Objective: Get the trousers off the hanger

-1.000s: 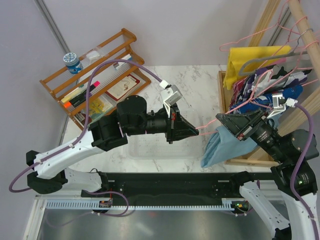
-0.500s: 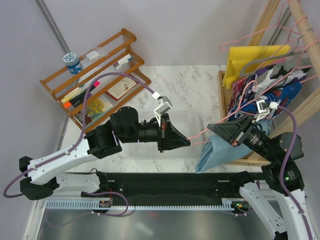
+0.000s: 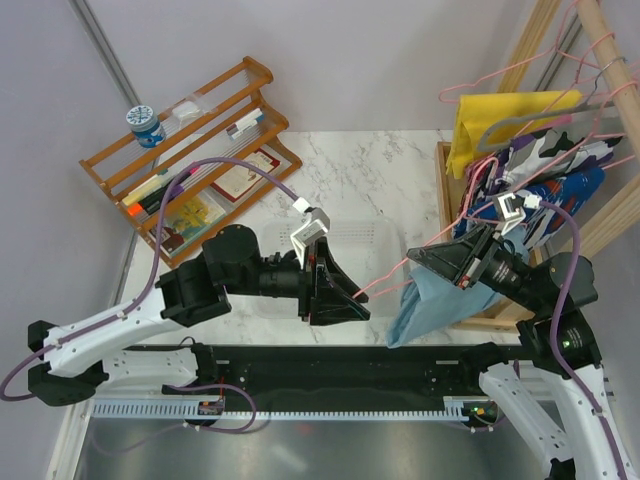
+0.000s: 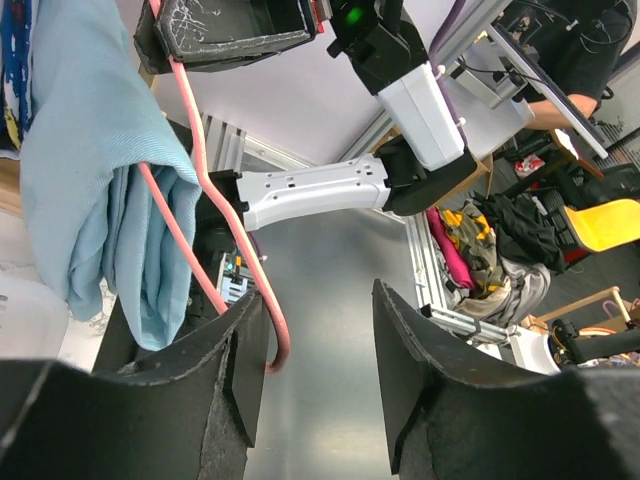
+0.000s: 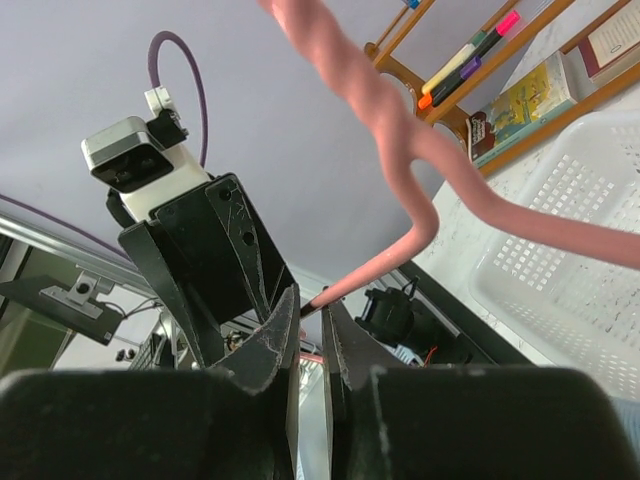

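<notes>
Moved since a second ago: both arms have drawn back toward the near edge of the table. The hanger (image 5: pixel 400 135) and its load came with them, away from the wooden crate (image 3: pixel 443 195) and toward the clear tray (image 5: pixel 560 180).
Tool, right: the right gripper (image 3: pixel 418 258) has its jaws pressed nearly together on the pink wire. It carries the whole hanger.
Tool, left: the left gripper (image 4: pixel 318 310) has its jaws spread wide. A corner of the hanger lies in the gap, close against one finger (image 4: pixel 235 360), and is not pinched.
Garment: the trousers (image 3: pixel 418 308) are light blue and draped over the hanger. They hang in a bunch below the right gripper, between tray and crate. Whether the hem touches the table cannot be told.
Hanger attitude: tilted, with a corner pointing at the left gripper.
Other stock: the yellow cloth (image 3: pixel 510 115) and patterned clothes (image 3: pixel 555 180) hang at far right, apart from the held hanger.
Meaning for the task: the hanger appears to be off the rail and in open working space. The garment is not yet off, so this looks like positioning before the strip.
Next need, as judged: the left jaws should close on the corner, freeing the other arm to draw the cloth away.
Risk: thin wire may swivel in the pinch, and loose fabric may slide off beside the tray.
</notes>
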You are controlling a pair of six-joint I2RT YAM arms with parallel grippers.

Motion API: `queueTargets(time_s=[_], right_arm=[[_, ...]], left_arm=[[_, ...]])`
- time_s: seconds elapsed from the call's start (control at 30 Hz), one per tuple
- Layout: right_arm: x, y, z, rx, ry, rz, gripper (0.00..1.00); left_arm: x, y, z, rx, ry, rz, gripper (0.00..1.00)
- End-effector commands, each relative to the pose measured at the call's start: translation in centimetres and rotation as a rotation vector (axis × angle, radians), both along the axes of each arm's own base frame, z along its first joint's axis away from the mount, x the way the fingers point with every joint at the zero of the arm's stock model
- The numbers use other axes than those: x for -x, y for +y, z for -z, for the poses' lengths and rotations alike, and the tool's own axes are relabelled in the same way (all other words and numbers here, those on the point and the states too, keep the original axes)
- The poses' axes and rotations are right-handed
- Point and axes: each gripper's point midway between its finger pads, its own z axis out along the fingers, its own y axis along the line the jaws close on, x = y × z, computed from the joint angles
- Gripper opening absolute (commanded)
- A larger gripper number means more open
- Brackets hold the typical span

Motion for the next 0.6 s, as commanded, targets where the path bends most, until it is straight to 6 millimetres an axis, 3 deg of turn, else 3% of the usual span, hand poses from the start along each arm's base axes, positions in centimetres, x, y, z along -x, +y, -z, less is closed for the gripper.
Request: queueTargets(time_s=[0.0,0.1,0.13,0.2,0.23,0.3,0.33,0.57], right_arm=[[0.1,-0.5,-1.4,0.005,-0.115,0.038,0.00],[1.2,-0.3,-0.8,0.035,-0.119,-0.011,0.00],[1.5,-0.2,-0.6,0.047,-0.122,-0.020,0.00],[2.3,-0.3,0.0,0.080,-0.130,-0.040,0.00],[2.6,-0.3,0.2,0.089,-0.131,-0.048,0.00],[3.5,-0.4,0.7,0.110,-0.140,-0.065,0.00],[3.7,-0.5,0.9,0.117,-0.139,-0.062,0.00],[6.1,-0.8,1.6,0.150,-0.148,-0.107,0.00]], left_arm=[[1.9,1.8,-4.6,0.120,-0.063,0.058,0.52],[-0.5,2.3,-7.1,0.151,-0.092,-0.095,0.52],[-1.4,2.6,-8.8,0.183,-0.108,-0.152,0.54],[-2.5,2.0,-9.8,0.192,-0.146,-0.202,0.57],[-3.0,2.1,-11.4,0.217,-0.167,-0.228,0.59],[-4.0,0.4,-11.3,0.176,-0.190,-0.241,0.60],[-4.0,0.5,-13.0,0.203,-0.205,-0.241,0.60],[-5.1,-4.4,-13.7,0.189,-0.213,-0.199,0.64]])
